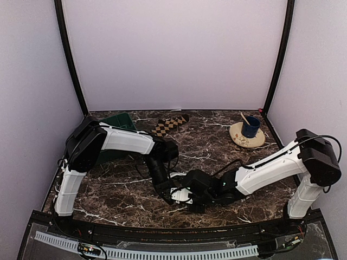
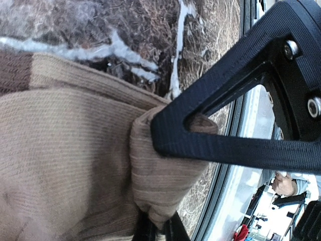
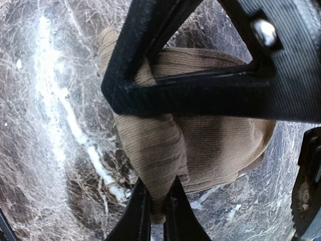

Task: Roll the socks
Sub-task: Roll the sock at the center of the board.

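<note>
Nearest my right wrist lens, the right gripper (image 3: 157, 203) has its jaws nipped tight on a fold of the tan sock (image 3: 215, 140), which lies bunched under the tool on the table (image 3: 45, 125). I see the left gripper (image 2: 159, 228) pinched just as narrowly on the same sock, close beside the right. Dark brown marble with white veins runs beneath both. Far beyond the tools lie the checkered sock (image 1: 169, 124), a green tray (image 1: 116, 120) and a plate (image 1: 241, 142) bearing a blue cup (image 1: 250, 127). Pale lilac walls (image 1: 173, 54) and black posts (image 1: 70, 59) enclose it.
</note>
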